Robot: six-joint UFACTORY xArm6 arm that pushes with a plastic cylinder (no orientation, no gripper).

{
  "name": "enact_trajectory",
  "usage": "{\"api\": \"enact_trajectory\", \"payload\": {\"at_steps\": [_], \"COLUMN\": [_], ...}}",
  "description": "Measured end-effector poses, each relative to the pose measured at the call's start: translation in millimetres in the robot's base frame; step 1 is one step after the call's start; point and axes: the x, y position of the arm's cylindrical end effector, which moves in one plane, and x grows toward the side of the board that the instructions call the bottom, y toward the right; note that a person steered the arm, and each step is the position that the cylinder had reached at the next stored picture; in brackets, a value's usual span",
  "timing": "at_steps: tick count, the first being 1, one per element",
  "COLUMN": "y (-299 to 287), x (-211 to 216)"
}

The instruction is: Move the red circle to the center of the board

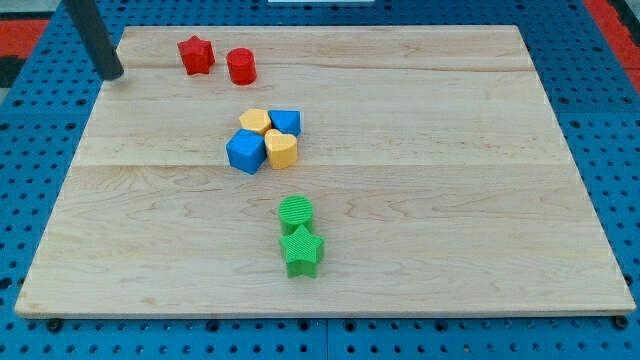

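The tip (116, 74) rests near the counter's (450, 200) top-left corner, well left of the red star (196, 55). The red circle (241, 66) stands just right of that star. No jaws exist here, so their state cannot be told.

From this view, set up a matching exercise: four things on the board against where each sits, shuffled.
1. red circle
2. green star
3. my tip
4. blue cube

a. nearest the view's bottom
b. at the board's top-left edge
c. just right of the red star
d. in the middle cluster, left side

Pairs: 1-c, 2-a, 3-b, 4-d
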Motion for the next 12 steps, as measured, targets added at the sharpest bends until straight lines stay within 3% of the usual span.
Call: {"api": "enact_trajectory", "payload": {"at_steps": [1, 3, 6, 10, 11, 12], "y": [4, 104, 193, 126, 155, 224], "x": [-47, -41, -20, 7, 20, 20]}}
